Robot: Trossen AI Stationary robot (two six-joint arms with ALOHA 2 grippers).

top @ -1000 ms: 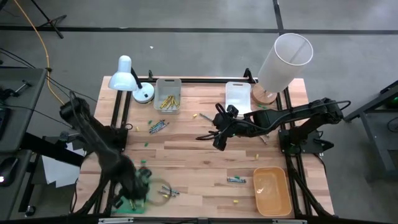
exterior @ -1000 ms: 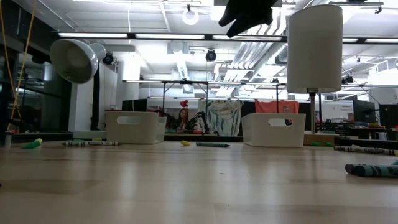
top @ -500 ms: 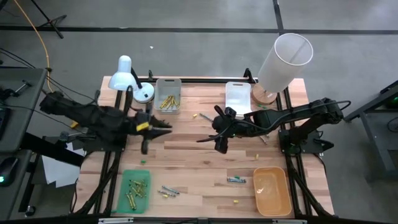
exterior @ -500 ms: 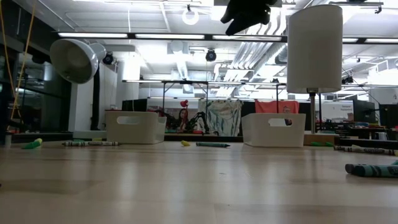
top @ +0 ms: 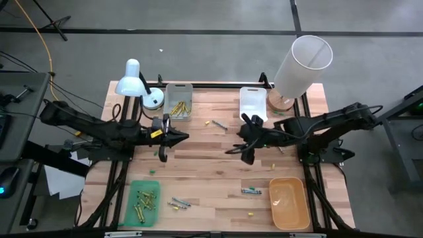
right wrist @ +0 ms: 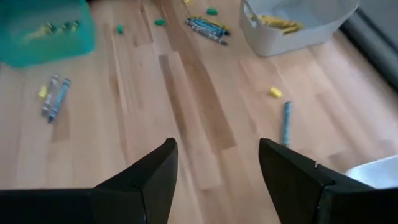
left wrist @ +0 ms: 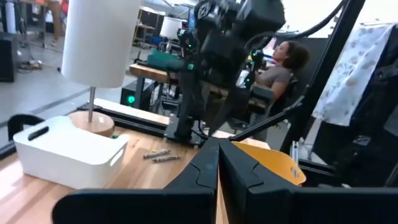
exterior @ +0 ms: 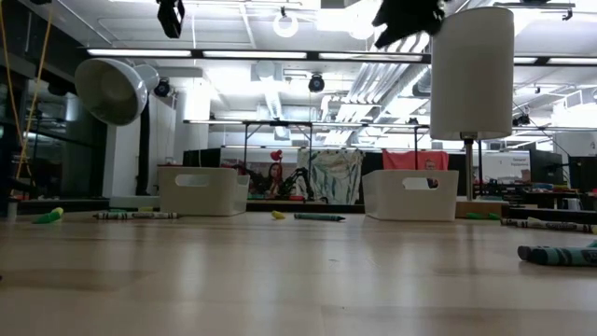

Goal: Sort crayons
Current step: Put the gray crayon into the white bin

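Crayons lie scattered on the wooden table: a blue pair [top: 251, 191], a few [top: 178, 203] beside the green tray [top: 131, 192], which holds more, yellow ones [top: 178, 108] in the far white tray, and one [top: 218, 123] mid-table. My left gripper [top: 184, 137] hangs above the table left of centre, pointing level toward the right edge, its fingers [left wrist: 217, 168] shut on nothing. My right gripper [top: 239, 153] hovers over the table's middle, slanting down, open and holding nothing [right wrist: 217, 165]. Below it lie a blue crayon [right wrist: 286, 121] and a yellow bit [right wrist: 275, 92].
An orange tray [top: 304, 208] sits at the near right and a second white tray [top: 252, 102] at the far middle. A small white desk lamp [top: 135, 82] stands far left, a tall white-shaded lamp [top: 301, 63] far right. A person [left wrist: 280, 65] sits beyond the table.
My left gripper has left the green tray at the near left corner, risen, swung toward the table's far side and middle, and tipped from pointing down to level. My right gripper has drifted a little toward the table's right edge.
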